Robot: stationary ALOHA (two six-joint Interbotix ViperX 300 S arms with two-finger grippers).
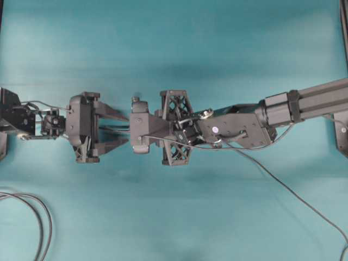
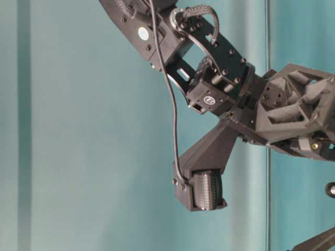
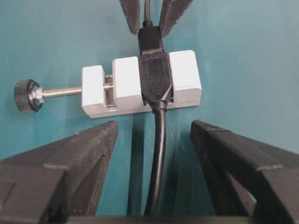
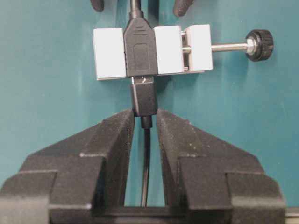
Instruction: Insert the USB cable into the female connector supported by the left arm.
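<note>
Two pincers meet nose to nose at the middle of the teal desk (image 1: pixel 174 43). Between them lies the female connector (image 3: pixel 149 81), a white vise-like block clamping a black socket body, with a screw rod ending in a dark knob (image 3: pixel 25 95) sticking out to one side and a black cable tail running back toward the left wrist camera. The left pincer (image 3: pixel 154 135) stands wide open, its fingers (image 3: pixel 93 144) on either side of that tail and touching neither tail nor block. The USB cable (image 4: pixel 145 168) comes in from the opposite side; its dark plug (image 4: pixel 142 95) sits against the socket mouth, a sliver of silvery tip showing at the joint. The right pincer (image 4: pixel 145 121) stands narrowed around the plug's rear end, but I cannot tell whether its pads actually press it.
</note>
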